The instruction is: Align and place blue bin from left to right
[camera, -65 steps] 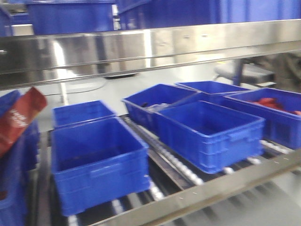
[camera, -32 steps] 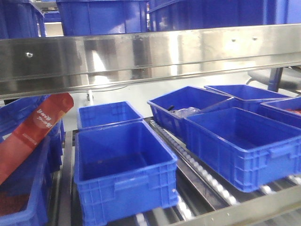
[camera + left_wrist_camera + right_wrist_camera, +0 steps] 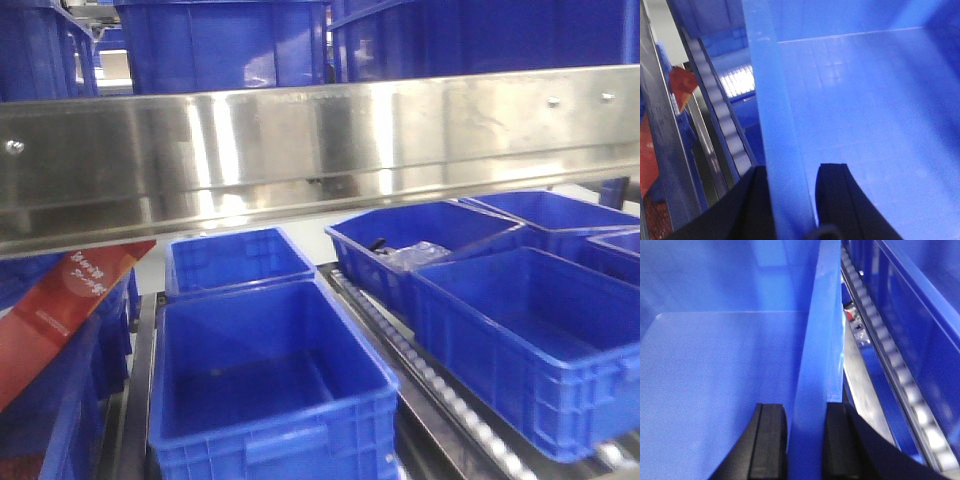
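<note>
The blue bin [image 3: 270,400] sits nearest in the front view, on the middle lane of the roller rack, open and holding nothing. My grippers do not show in that view. In the left wrist view my left gripper [image 3: 790,172] straddles the bin's left wall [image 3: 772,90], one black finger [image 3: 747,205] outside and the other inside, shut on the wall. In the right wrist view my right gripper [image 3: 807,412] is shut on the bin's right wall [image 3: 817,330], with a finger [image 3: 770,440] inside the blue bin [image 3: 715,380] and the other outside.
A broad steel shelf rail [image 3: 320,140] crosses above the bins, with more blue bins on top. Another bin [image 3: 235,258] stands behind the held one, and several bins [image 3: 530,330] fill the right lanes. A roller track [image 3: 430,385] runs between. A red packet [image 3: 60,310] leans at the left.
The whole front view has shifted: the steel rail sits lower in frame, and the bins look nearer and further right. The red packet now shows partly under the rail.
</note>
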Available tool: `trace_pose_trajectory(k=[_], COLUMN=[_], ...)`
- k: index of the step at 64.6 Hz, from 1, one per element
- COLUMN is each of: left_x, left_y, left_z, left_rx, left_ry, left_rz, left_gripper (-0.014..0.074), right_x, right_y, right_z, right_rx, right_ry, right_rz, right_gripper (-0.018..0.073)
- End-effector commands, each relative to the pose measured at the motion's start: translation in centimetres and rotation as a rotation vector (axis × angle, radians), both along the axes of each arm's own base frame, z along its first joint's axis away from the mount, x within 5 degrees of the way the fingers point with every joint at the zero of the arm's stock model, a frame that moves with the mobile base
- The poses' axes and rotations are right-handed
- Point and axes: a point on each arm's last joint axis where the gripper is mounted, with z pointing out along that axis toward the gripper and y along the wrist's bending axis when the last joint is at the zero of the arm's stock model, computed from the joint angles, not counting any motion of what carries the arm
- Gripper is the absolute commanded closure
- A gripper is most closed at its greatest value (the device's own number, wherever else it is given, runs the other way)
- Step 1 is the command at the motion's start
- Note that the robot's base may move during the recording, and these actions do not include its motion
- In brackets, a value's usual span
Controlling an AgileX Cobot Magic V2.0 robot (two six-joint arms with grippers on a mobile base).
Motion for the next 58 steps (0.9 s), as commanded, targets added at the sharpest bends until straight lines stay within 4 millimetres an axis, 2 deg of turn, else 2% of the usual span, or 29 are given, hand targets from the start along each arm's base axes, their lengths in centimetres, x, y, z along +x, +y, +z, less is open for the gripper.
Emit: trace_pose_trajectory(k=[1,58], left_x=[-0.86,-0.86], left_y=[0.08,0.08], left_z=[1.91,1.91], left_rx=[-0.019,-0.019], left_ry=[-0.112,-0.112], left_rz=[-0.02,-0.02], left_gripper=[0.0706,0.0706], right_x=[-0.67,-0.67], right_y=[-0.42,-0.42], right_z=[2.11,2.11], right_rx=[-0.005,-0.005], right_ry=[-0.144,-0.144], right_rz=[0.001,0.001], right_gripper=[0.0711,0.0711])
